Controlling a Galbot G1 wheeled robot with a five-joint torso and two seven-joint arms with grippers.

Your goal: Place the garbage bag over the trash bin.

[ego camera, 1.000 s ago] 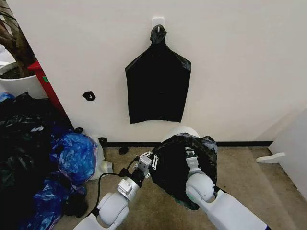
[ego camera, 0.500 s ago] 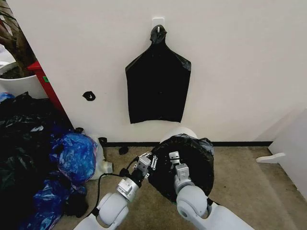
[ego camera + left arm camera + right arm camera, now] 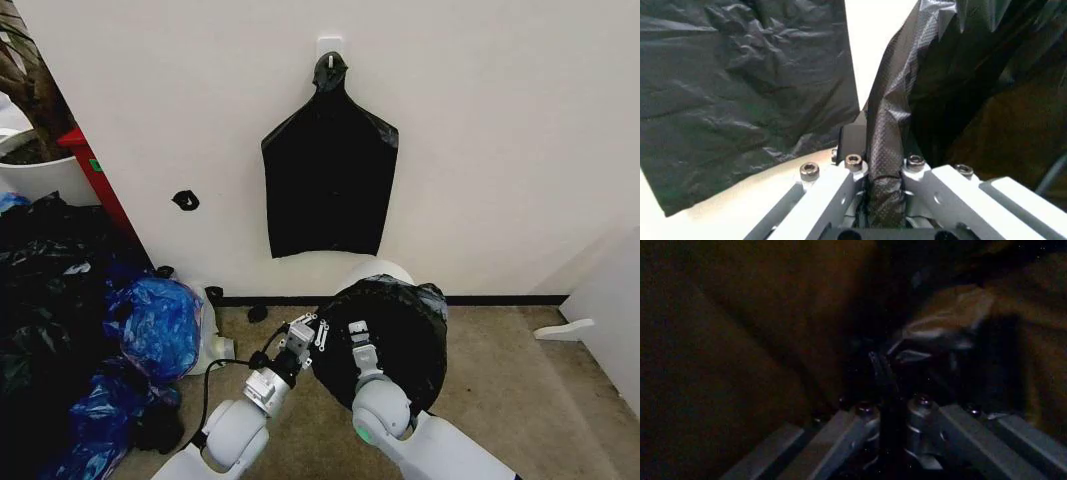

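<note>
Left gripper clamped on the garbage bag [image 3: 400, 335] rim, right gripper inside the bag

Left arm: extended forward from the lower left of the head view, forearm angled up and to the right, black cable running along it. Left gripper [image 3: 318, 334] sits at the left edge of the garbage bag [image 3: 400, 330]; the wrist view shows its 2 fingers closed on a gathered fold of the film.

Right arm: reaches forward from the lower centre, wrist raised. Right gripper [image 3: 358, 333] is inside the bag's open mouth, fingers pinched together on dark plastic.
</note>
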